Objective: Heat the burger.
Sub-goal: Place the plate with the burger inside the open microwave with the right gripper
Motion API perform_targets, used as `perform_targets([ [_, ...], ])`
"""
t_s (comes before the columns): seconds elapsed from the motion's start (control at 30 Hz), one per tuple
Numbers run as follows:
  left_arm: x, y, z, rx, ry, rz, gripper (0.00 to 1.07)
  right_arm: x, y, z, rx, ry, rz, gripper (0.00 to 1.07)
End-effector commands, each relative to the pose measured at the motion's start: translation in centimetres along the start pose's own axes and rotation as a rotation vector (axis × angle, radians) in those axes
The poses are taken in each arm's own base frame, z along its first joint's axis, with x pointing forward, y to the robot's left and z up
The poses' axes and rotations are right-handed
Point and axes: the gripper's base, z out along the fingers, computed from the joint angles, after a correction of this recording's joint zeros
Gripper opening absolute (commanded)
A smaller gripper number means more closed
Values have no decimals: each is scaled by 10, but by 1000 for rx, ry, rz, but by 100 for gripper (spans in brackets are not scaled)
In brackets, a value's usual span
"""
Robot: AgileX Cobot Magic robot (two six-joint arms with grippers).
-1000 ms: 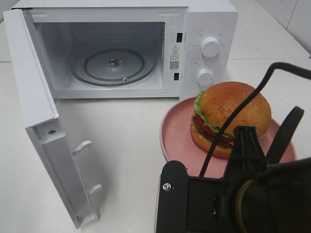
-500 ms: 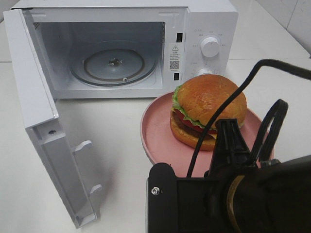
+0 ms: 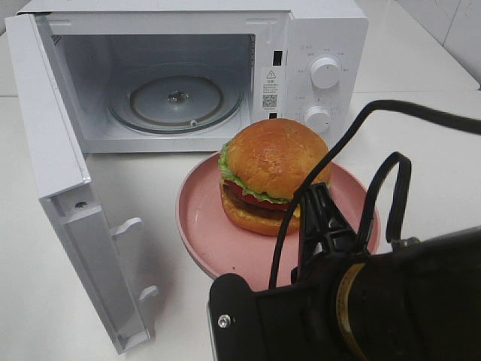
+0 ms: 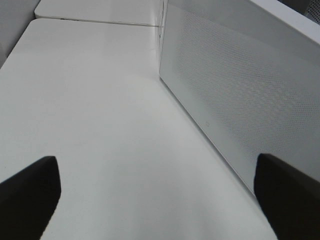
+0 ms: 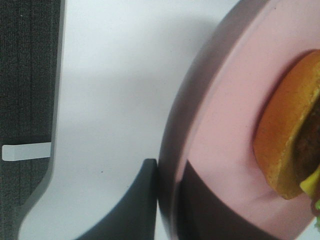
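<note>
Burger [image 3: 270, 177] sits on pink plate [image 3: 199, 218] before open microwave [image 3: 323, 37]; my right fingers [image 5: 132, 205] clamp plate rim to carry both; left fingers [image 4: 30, 190] apart.

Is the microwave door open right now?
Open. The door is swung wide to the left in the high view, leaving the microwave's glass turntable in plain view.
</note>
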Motion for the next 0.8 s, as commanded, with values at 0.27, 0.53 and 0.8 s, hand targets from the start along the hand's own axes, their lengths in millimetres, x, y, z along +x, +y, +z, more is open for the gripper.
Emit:
perform_targets([
  [0.27, 2, 0, -2, 1, -11, 3, 98, 8, -28, 13, 61, -98, -133, 4],
  [0.53, 2, 0, -2, 1, -11, 3, 98, 16, -47, 24, 98, -170, -222, 4],
  [0.8, 2, 0, -2, 1, -11, 3, 98, 31, -65, 37, 142, -183, -385, 4],
])
